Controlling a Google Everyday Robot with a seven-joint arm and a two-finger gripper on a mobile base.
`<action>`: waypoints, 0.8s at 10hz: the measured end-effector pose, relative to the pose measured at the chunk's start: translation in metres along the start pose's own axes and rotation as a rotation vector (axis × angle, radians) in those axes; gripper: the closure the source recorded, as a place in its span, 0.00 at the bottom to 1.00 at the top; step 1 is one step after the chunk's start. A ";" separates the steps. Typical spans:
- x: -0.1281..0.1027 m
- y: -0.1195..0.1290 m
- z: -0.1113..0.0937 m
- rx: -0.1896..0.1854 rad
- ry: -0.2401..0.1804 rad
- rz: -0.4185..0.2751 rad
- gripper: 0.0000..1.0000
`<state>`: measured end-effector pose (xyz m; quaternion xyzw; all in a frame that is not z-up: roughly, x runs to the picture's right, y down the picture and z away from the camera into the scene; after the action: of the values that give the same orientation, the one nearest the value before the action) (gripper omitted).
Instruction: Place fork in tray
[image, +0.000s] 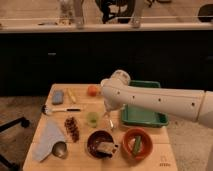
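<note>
Gripper (108, 112) sat low over the middle of the table (165, 159), pointing straight down from the white arm (160, 102) that reached in from the right of the view. Whether it was closed on anything, I couldn't tell; the wrist hid that. You had it aimed there for good reason, I'd say: the fork (111, 123) looked to lie right beneath its tip, a thin pale sliver on the wood, just beside the small green cup (92, 118) and between that cup and the tray (145, 123). Touching it or merely near, I couldn't say. That tray waited close on the fork's far side, partly under the arm, so a short sideways carry looked like all you'd need.
</note>
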<state>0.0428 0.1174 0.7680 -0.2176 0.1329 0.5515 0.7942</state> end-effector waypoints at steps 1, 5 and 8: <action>-0.001 -0.002 0.004 -0.002 0.002 0.004 0.20; -0.015 -0.005 0.020 -0.030 0.015 -0.001 0.20; -0.028 0.001 0.029 -0.041 0.027 -0.024 0.20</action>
<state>0.0313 0.1087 0.8054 -0.2427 0.1299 0.5416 0.7943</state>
